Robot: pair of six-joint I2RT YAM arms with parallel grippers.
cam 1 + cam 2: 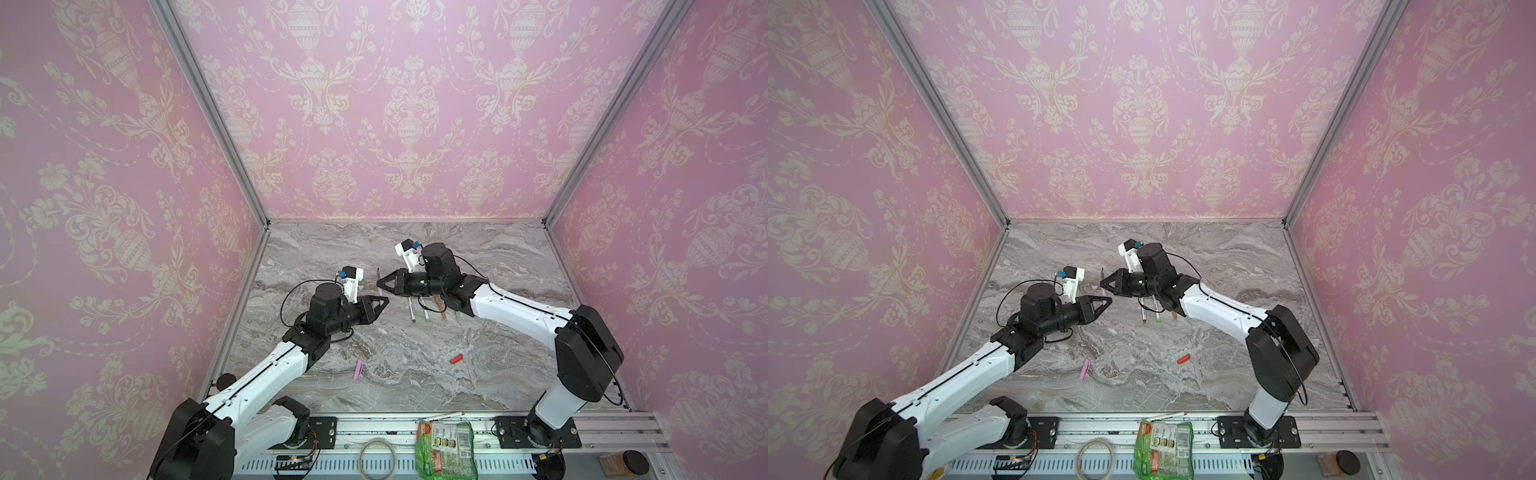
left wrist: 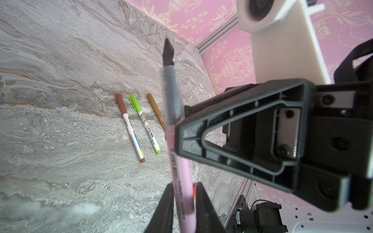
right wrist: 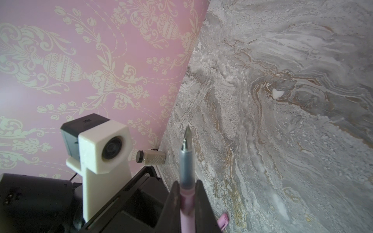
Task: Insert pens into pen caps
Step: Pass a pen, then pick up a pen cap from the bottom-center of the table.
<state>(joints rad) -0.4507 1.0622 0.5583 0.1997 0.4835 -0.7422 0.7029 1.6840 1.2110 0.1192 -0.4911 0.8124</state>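
Above the table (image 1: 519, 266), mid-frame in both top views, the right fingers (image 3: 174, 201) pinch the uncapped pink pen (image 2: 181, 181) and the left fingers are closing on it, clear of the surface: a handover, I judge. Next, one pair must let go and fetch the pink cap (image 1: 358, 369), lying lower left, then line it up with the pen's tip.

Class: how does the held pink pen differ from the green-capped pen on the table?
The pink pen's dark nib is bare; the green-capped pen is capped. The right gripper holds the pink pen off the table; the green-capped pen lies flat. The pink pen's barrel is pink, the green-capped pen's white. Both are slim pens.
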